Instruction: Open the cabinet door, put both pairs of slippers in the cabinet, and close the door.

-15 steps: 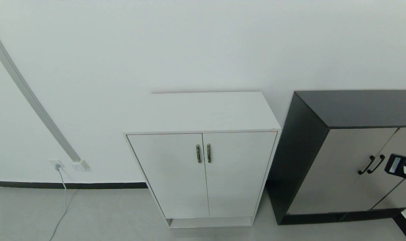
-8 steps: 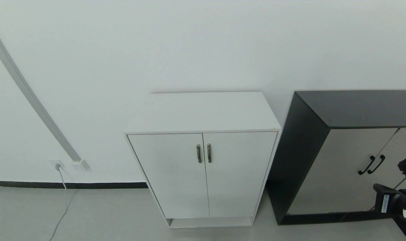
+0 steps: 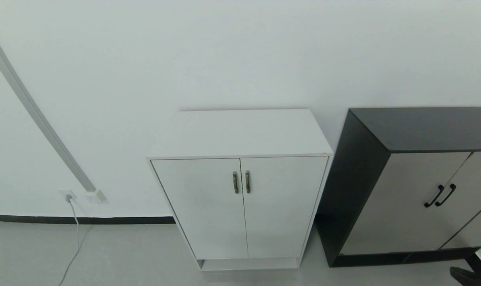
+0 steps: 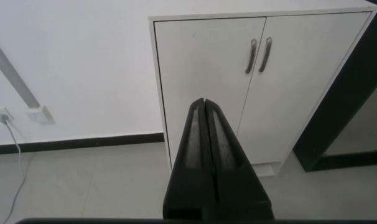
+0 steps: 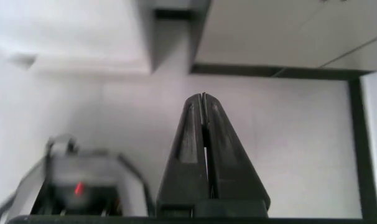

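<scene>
The white cabinet (image 3: 240, 206) stands against the wall with both doors shut. Its two metal handles (image 3: 241, 182) sit side by side at the middle seam. In the left wrist view my left gripper (image 4: 204, 101) is shut and empty, held some way in front of the cabinet's left door (image 4: 207, 68), below the handles (image 4: 258, 55). My right gripper (image 5: 203, 96) is shut and empty too, hanging low over the grey floor. Part of the right arm (image 3: 471, 273) sits at the lower right corner of the head view.
A dark cabinet (image 3: 367, 167) with grey doors and black handles (image 3: 439, 195) stands just right of the white one. A wall socket with a cable (image 3: 70, 206) is at the left. Open grey floor (image 3: 125, 254) lies in front.
The right arm has dropped from in front of the dark cabinet's doors down to the lower right corner of the head view. The cabinet doors have not moved.
</scene>
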Robot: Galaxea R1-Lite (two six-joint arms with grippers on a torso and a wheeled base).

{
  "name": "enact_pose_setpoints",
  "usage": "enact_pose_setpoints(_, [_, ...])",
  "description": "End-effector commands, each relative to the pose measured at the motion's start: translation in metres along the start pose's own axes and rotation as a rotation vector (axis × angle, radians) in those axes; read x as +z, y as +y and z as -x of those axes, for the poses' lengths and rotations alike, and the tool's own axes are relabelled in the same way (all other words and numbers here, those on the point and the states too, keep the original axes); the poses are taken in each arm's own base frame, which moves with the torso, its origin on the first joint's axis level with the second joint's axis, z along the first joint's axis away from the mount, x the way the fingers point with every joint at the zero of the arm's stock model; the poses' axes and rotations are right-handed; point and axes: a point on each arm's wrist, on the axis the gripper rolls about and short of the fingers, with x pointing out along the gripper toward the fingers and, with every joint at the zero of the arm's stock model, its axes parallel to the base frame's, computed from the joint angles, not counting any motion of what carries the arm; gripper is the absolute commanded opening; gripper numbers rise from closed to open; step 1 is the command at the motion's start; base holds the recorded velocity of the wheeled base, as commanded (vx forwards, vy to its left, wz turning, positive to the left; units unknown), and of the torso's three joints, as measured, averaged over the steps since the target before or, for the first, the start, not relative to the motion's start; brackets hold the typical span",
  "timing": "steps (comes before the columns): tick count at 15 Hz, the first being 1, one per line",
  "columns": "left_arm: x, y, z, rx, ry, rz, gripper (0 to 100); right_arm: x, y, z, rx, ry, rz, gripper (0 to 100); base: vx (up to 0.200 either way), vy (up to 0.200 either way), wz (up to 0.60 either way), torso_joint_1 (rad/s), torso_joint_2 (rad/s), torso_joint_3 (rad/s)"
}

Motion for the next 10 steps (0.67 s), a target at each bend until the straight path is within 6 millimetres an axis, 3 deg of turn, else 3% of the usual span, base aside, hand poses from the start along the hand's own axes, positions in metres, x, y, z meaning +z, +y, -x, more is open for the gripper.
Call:
enact_pose_setpoints(1, [0.000,0.000,0.000,0.000,0.001,0.000,0,-0.028,0.001,0.042,0.146,-0.049,0.025,0,0.000,0.000,0.00,0.000,0.00,0.000])
enact_pose_setpoints(10, [0.000,0.000,0.000,0.000,0.001,0.000,0,-0.053,0.003,0.053,0.213,0.063,-0.013,0,0.000,0.000,0.00,0.000,0.00,0.000])
